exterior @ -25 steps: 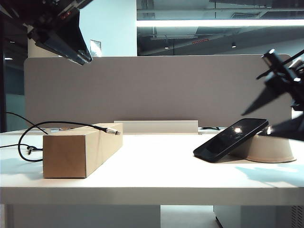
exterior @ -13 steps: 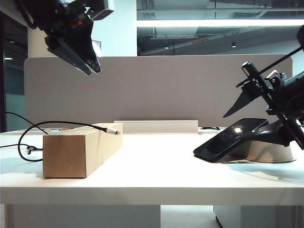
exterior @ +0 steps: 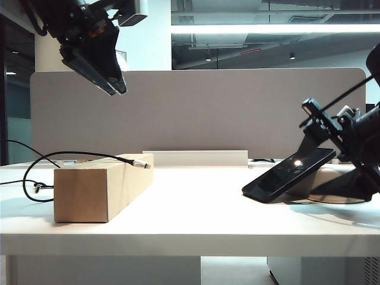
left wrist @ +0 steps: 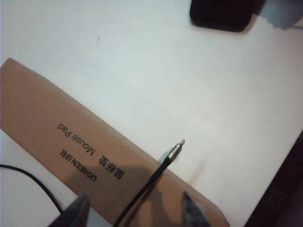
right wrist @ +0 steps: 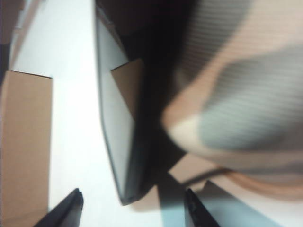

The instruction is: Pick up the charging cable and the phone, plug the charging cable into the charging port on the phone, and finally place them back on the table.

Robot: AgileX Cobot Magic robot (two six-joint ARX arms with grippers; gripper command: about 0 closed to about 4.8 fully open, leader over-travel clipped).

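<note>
Office, desk partition point(exterior: 196, 113), ceiling strip lights point(exterior: 273, 28)

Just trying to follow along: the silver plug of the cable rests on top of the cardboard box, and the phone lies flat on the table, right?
Not quite. The phone is not flat: in the exterior view it leans tilted, its upper end propped on the bowl. The cable plug does rest on the cardboard box.

Cardboard, glass and metal on a smooth desk

Matt brown cardboard box point(exterior: 101, 187); glossy black phone point(exterior: 289, 174); silvery metal plug point(left wrist: 175, 150); smooth white table point(exterior: 196, 219).
</note>
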